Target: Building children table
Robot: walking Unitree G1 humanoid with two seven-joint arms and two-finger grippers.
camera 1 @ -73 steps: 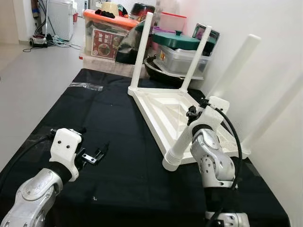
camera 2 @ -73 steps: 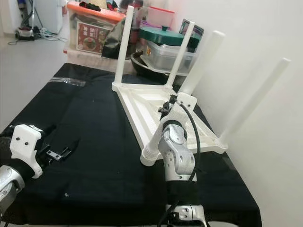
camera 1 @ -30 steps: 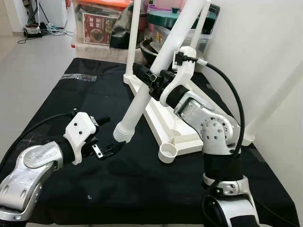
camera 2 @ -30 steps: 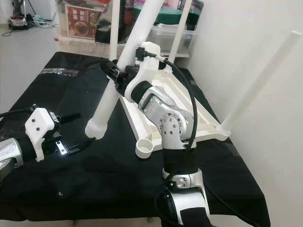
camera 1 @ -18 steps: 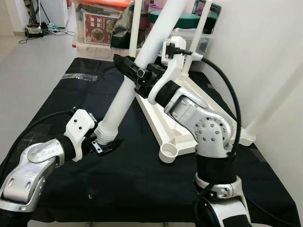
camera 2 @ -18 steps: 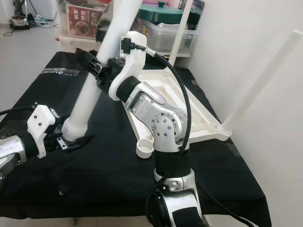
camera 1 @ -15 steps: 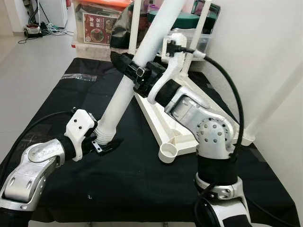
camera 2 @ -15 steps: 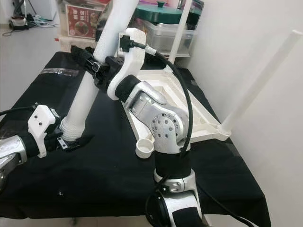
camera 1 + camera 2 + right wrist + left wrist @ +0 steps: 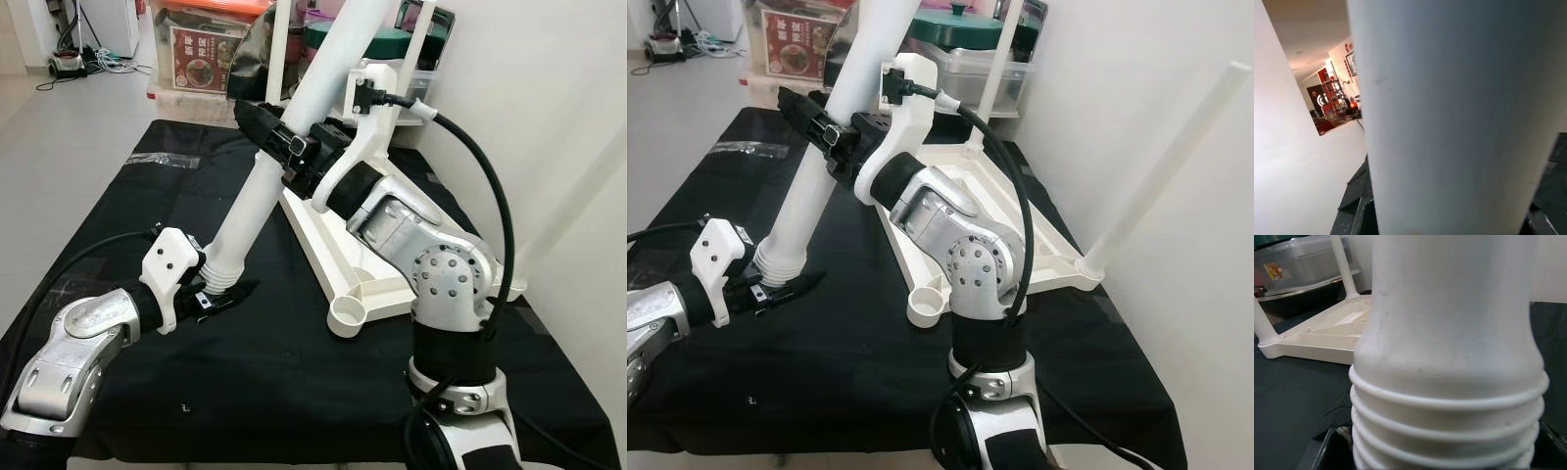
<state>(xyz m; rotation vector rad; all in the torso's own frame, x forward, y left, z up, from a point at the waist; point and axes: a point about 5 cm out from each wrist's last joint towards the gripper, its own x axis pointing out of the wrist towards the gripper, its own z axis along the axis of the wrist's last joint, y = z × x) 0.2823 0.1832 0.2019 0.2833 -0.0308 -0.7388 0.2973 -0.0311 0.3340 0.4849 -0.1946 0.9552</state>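
Between the right gripper (image 9: 284, 149) jaws, clamped mid-shaft, the table leg (image 9: 294, 127) looks light, stiff, slippery; left gripper (image 9: 217, 296) jaws pinch its ribbed end.

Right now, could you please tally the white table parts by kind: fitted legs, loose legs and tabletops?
Fitted legs: 3
Loose leg: 1, gripped by the right end effector, with its threaded end at the left end effector
Tabletop: 1, lying upside down with one front socket empty
Total: 5 parts
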